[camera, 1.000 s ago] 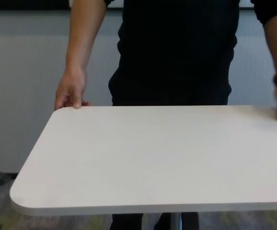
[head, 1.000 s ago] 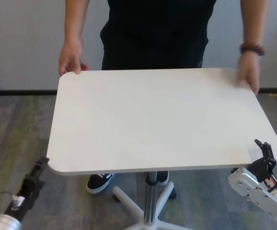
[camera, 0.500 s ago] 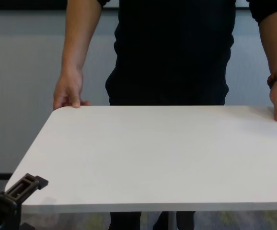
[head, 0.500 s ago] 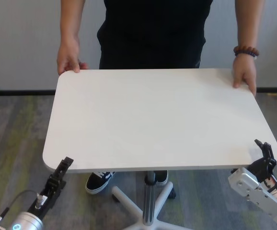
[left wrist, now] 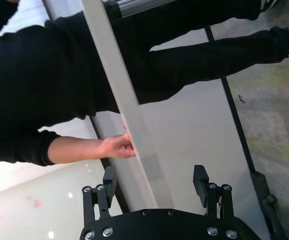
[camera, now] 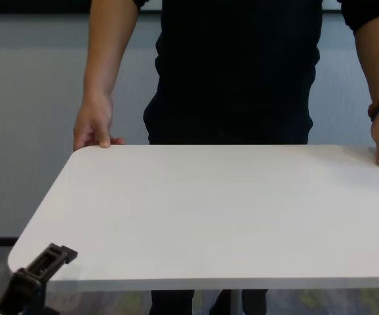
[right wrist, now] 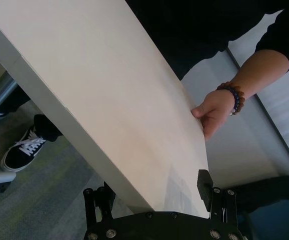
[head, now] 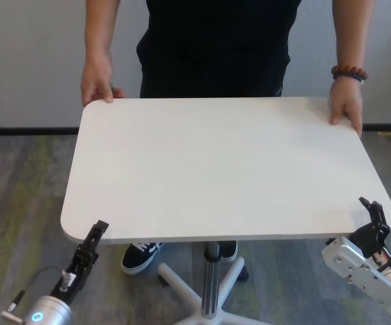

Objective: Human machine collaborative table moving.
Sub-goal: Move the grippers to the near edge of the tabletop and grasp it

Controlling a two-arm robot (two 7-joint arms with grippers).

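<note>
The table (head: 222, 169) has a white top and stands between me and the human (head: 216, 40). The human holds its two far corners, one hand (head: 97, 84) on the left and a braceleted hand (head: 344, 108) on the right. My left gripper (head: 99, 228) is open at the near left corner. In the left wrist view the tabletop's thin edge (left wrist: 134, 135) runs between the left gripper's (left wrist: 154, 179) spread fingers. My right gripper (head: 373, 211) is open at the near right corner, and the right wrist view shows the table edge (right wrist: 74, 135) reaching in between its fingers (right wrist: 203, 181).
A silver centre post (head: 212, 284) on a white star base (head: 179, 283) stands under the top. The human's black-and-white shoe (head: 140, 256) is beside it. Grey carpet covers the floor, and a pale wall rises behind the human.
My left arm has swung in from the lower left up to the table's near left corner. The human's braceleted hand has settled on the far right corner. The right arm has not moved.
</note>
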